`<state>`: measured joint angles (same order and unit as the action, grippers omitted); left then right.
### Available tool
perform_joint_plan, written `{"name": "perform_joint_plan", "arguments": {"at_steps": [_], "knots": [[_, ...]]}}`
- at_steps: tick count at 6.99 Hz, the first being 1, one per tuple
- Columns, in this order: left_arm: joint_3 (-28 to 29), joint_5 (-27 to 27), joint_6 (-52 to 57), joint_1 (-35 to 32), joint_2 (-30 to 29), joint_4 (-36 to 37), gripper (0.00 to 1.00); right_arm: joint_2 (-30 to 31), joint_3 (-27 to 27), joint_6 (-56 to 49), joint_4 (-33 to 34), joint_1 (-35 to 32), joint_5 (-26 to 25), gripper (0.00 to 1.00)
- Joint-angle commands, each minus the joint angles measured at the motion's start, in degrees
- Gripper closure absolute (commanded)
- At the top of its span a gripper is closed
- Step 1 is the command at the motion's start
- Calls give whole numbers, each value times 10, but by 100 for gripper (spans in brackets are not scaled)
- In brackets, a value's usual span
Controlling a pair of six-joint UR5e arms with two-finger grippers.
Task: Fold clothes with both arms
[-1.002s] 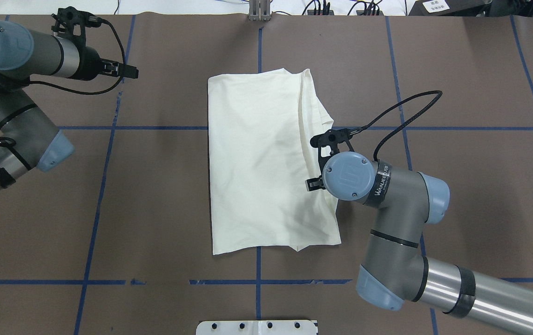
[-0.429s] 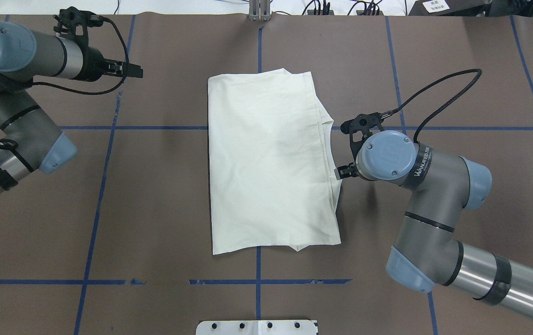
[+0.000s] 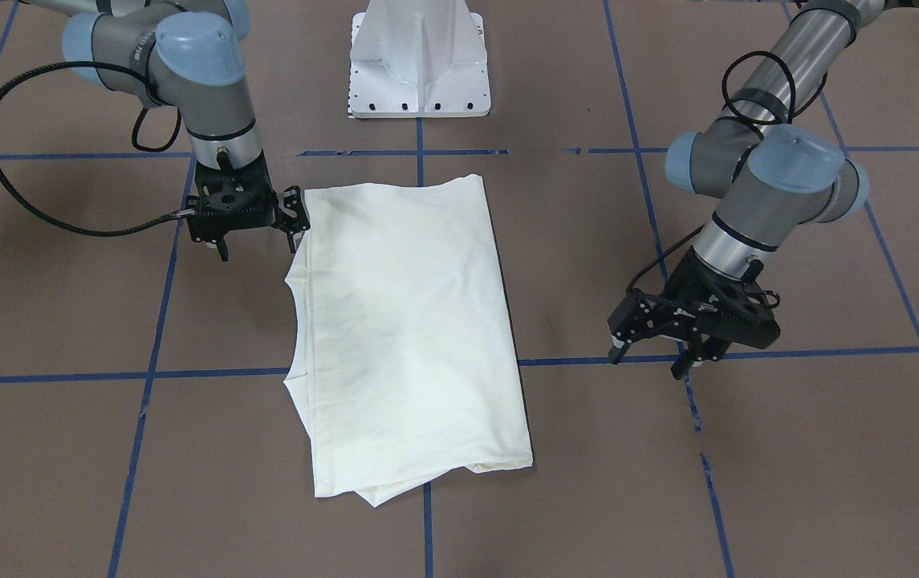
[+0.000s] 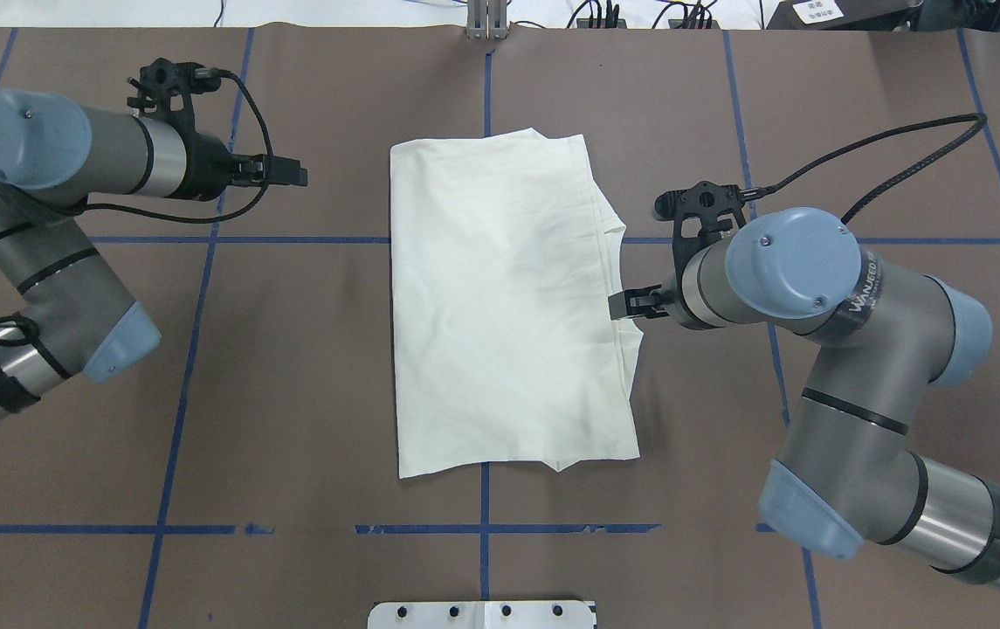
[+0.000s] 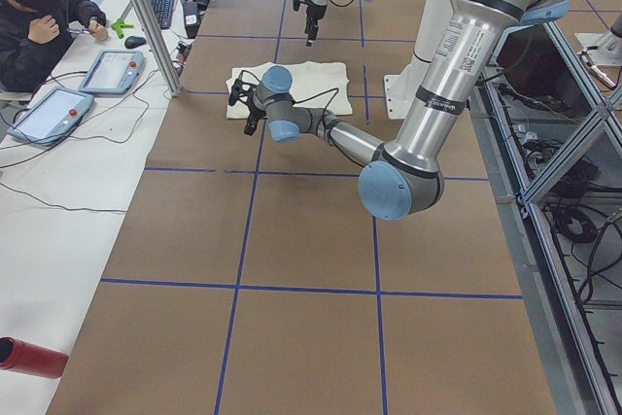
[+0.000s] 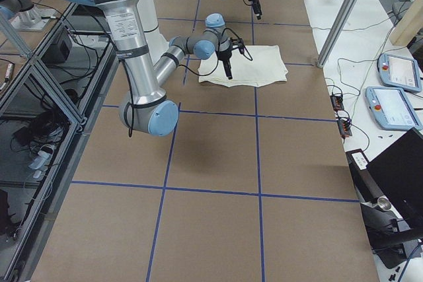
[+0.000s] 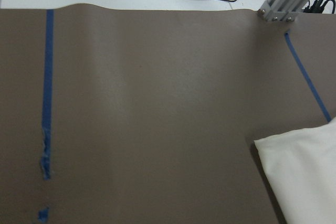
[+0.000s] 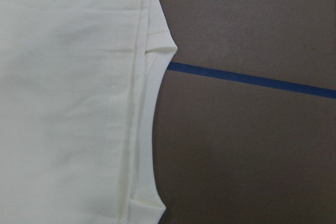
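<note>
Folded shirt on the tabletop, one tool at its edge, the other well apart.

The cream-white cotton T-shirt (image 4: 500, 297), folded into a plain upright rectangle, lies flat in the middle of the brown tabletop (image 4: 334, 393), which is marked with blue tape lines (image 4: 290, 239). The right arm's black two-finger tool (image 4: 615, 306) sits at the shirt's right edge, just below the ribbed neckline (image 4: 615, 229); its fingers are spread wide. The left arm's tool (image 3: 648, 360) hangs over bare tabletop, fingers spread wide and empty.
</note>
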<state>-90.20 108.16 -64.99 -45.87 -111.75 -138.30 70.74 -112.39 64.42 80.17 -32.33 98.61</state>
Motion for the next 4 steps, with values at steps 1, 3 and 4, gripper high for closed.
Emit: {"name": "perform_joint_plan", "arguments": {"at_steps": [1,3,4], "knots": [[-152,-27,-150,74,102,0,0,81,-15,141,-201,0,11,0],[-202,-140,-327,183,122,0,1,100,-35,261,-237,0,-11,0],[-202,-209,-431,238,122,0,25,100,-36,278,-237,0,-17,0]]}}
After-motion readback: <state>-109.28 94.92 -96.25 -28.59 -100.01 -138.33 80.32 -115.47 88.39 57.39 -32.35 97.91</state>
